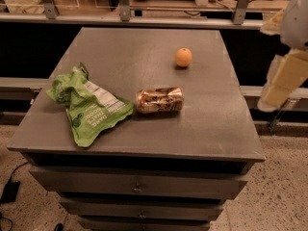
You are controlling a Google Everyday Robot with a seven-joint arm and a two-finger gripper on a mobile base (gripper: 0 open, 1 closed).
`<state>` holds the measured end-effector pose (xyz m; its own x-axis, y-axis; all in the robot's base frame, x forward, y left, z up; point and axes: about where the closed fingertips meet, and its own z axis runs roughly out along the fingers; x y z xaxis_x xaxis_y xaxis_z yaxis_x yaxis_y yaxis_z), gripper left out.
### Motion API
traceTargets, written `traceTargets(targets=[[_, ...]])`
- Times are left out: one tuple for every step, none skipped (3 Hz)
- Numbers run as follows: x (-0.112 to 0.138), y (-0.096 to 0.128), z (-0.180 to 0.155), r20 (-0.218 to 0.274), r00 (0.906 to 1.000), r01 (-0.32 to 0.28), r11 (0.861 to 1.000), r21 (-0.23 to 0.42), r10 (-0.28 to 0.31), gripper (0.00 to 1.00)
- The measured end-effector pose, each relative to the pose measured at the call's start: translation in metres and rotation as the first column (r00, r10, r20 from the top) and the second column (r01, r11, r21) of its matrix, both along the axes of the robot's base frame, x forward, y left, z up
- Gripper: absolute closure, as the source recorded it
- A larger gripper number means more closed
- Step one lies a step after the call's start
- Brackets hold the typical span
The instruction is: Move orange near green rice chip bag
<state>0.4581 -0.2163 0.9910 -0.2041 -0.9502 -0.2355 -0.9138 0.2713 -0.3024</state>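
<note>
Camera view, looking down on a grey flat-topped metal desk (144, 42) with handled drawers (137, 187) stacked beneath its front edge. Item one: the orange (183, 57), a small round fruit with smooth matte skin, rests on the far right part of the desk top, standing alone and touching nothing else. Item two: the green rice chip bag (89, 106), a crumpled bright green foil packet with white lettering and a white nutrition label facing up, lies flat on the near left part of the desk, one corner reaching close to the front edge. Item three: a crushed gold-brown can (159, 100) lies on its side near the middle of the desk, just beside the bag's right corner; whether the two touch cannot be told. The can lies roughly between bag and orange, and the orange is well apart from the bag, on the far side of the can. The robot's end effector (276, 93), seen as pale cream and white parts, hangs at the right border of the view, beyond the desk's right edge and well apart from the orange; whether it is open or closed cannot be told. Behind the desk runs a metal rail (144, 19). The floor (279, 196) is speckled, and a dark cable (9, 190) lies at lower left.
</note>
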Motion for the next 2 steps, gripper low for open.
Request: traceTargets(targets=[[0.06, -0.003, 0.021, 0.122, 0.9924, -0.023, 0.998, 0.06, 0.016, 0.0], [0.113, -0.007, 0.036, 0.252, 0.9672, -0.009, 0.985, 0.171, -0.034, 0.0]])
